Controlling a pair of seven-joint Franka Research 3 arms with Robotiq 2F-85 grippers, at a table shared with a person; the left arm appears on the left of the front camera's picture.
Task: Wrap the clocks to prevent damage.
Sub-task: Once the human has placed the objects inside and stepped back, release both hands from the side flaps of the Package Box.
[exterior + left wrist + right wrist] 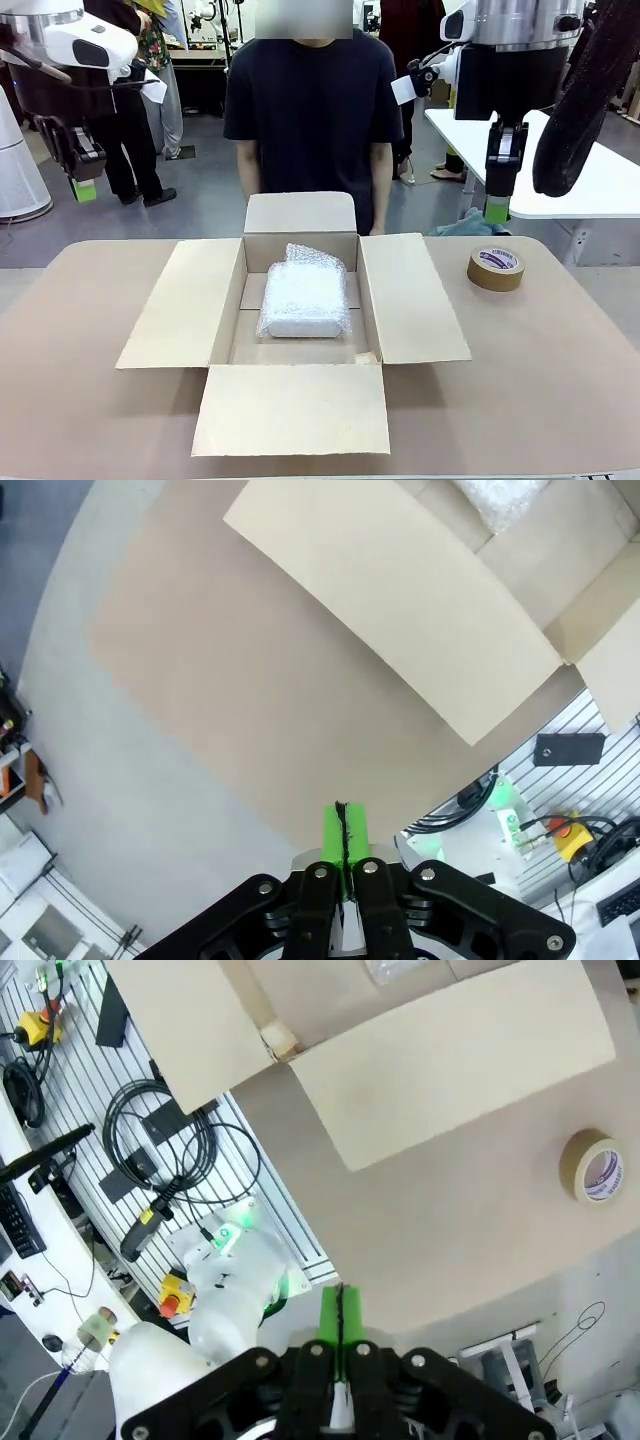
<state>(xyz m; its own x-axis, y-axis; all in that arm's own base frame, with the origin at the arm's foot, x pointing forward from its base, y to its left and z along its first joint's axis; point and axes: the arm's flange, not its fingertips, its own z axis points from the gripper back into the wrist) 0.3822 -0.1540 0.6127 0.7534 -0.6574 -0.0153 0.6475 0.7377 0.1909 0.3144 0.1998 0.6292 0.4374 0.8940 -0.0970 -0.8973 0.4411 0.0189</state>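
A bundle in clear bubble wrap (304, 297) lies inside an open cardboard box (410, 300) at the table's middle; what it holds is hidden by the wrap, so no clocks can be made out. A corner of the bundle (500, 500) peeks in at the top of the left wrist view. My left gripper (84, 190) hangs high above the table's far left, shut and empty, its green pads (344, 838) pressed together. My right gripper (497, 210) hangs high at the far right, also shut with nothing in it, its pads (340, 1315) touching.
A roll of brown packing tape (496, 268) (592, 1170) lies flat on the table right of the box. A person in a dark T-shirt (312, 110) stands behind the box at the far edge. The box flaps (165, 305) spread out on all sides.
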